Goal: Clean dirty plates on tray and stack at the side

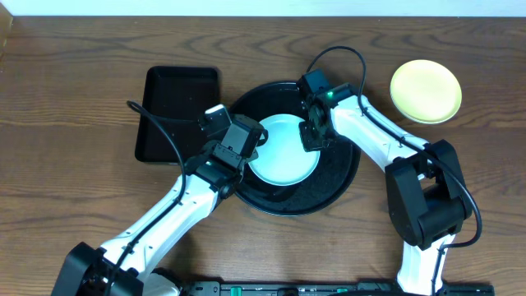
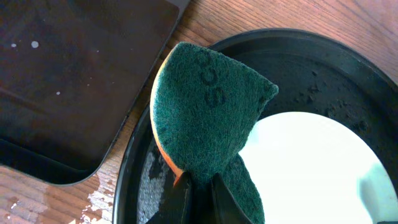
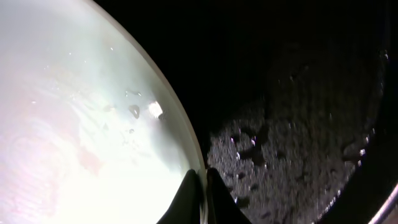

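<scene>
Two grippers meet over the round black tray [image 1: 341, 187]. The left gripper [image 2: 199, 184] has its fingers clamped narrow on a sponge [image 2: 205, 106], which has a dark green scouring face and an orange body behind. The sponge hangs over the tray's left inner wall, at the edge of the mint-green plate [image 1: 283, 158]. The right gripper [image 3: 200, 182] has its jaws nearly together, pinching that plate's right rim.

The plate lies at the middle of the tray. It is pale, glossy and shallow, beaded with water drops, and a faint reddish smear [image 3: 87, 158] shows on its face. Around it the tray's floor is wet and speckled.

A yellow plate [image 1: 425, 90] sits outside the tray, well apart to its upper right on the brown wood tabletop [image 1: 82, 181], and it looks clean. A rectangular black tray [image 1: 177, 115] lies just beside the round tray's left rim.
</scene>
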{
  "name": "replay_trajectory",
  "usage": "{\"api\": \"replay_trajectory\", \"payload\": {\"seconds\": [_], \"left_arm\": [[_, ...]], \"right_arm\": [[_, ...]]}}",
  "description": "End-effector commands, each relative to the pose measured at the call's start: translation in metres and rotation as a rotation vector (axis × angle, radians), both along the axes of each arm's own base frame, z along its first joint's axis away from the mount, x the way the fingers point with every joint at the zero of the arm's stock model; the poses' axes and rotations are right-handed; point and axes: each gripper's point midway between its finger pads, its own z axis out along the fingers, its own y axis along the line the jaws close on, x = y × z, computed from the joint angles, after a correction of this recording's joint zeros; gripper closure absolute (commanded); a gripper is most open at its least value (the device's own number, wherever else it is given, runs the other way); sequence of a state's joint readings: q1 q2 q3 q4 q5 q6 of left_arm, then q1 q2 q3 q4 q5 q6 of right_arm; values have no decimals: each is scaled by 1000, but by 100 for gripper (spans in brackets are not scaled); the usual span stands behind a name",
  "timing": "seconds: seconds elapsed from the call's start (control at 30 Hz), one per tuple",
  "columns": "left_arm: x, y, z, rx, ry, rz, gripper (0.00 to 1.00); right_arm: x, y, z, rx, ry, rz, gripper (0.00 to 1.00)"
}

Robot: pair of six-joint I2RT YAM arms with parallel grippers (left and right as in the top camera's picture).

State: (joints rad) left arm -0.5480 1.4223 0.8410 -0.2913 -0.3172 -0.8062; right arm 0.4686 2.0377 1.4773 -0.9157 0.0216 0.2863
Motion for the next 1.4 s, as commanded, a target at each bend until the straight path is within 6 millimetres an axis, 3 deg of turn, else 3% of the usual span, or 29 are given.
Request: {"api": "replay_trajectory", "payload": {"seconds": [0.0,0.3,0.43,0.87,1.1,1.37], "left_arm": [[-3,3,7,8,-16,-11,93],[-5,5,8,14,-10,-14,92],[-7,6,9,17,-7,-13,92],[-8,7,14,12,-18,-11,92],[-8,7,14,12,-18,-11,92],[-8,7,14,12,-18,-11,92]], "right_arm": [[11,-2,12,-22,-39,27,99],[23,-6,73,-3,-196,12,99],[29,-26,109,-69,-314,-19,99],[36,-73,190,-354,-581,1,99],[41,-61,210,-478,-657,162,99],[37,-46,259,-782,-825,217,99]]}}
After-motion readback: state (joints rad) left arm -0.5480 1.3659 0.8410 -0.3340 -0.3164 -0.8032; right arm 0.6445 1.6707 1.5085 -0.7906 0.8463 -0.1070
